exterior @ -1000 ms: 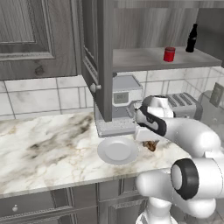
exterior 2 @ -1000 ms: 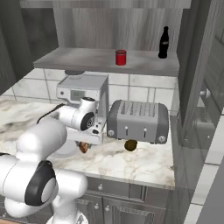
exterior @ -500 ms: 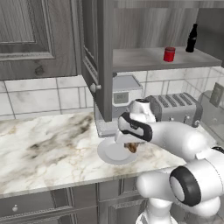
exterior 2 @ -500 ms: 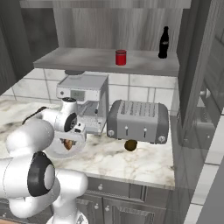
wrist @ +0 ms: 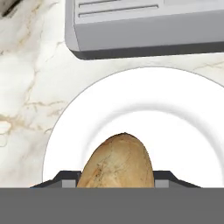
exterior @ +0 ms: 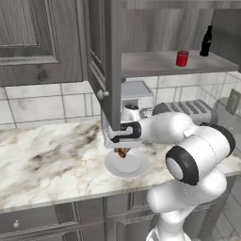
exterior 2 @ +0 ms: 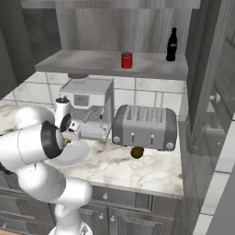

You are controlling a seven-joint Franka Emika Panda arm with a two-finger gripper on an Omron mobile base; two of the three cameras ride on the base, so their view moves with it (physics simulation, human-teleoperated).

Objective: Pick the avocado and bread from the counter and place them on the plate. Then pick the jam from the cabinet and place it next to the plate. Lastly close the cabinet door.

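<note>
The arm (exterior: 188, 141) is made of glossy white rounded shells, joined by dark grey rings at each joint. A round dark cap closes the big elbow joint. The gripper (exterior: 122, 149) has small dark fingers.

The toaster (exterior 2: 145, 127) sits against a wall of pale square tiles (exterior: 42, 101) with thin grey grout lines. It is grey metal with four long slots on top and small knobs on its front. Just left of the toaster stands a boxy silver coffee machine (exterior 2: 88, 106), its back to the same tiles. Above the toaster, well apart from it, a tall black bottle (exterior 2: 171, 44) stands upright. Below the toaster run dark grey-brown lower cupboards (exterior 2: 126, 213) with drawer fronts and small round knobs. To the toaster's right a tall dark wood-grain panel (exterior 2: 212, 98) rises. The light is soft and even.
</note>
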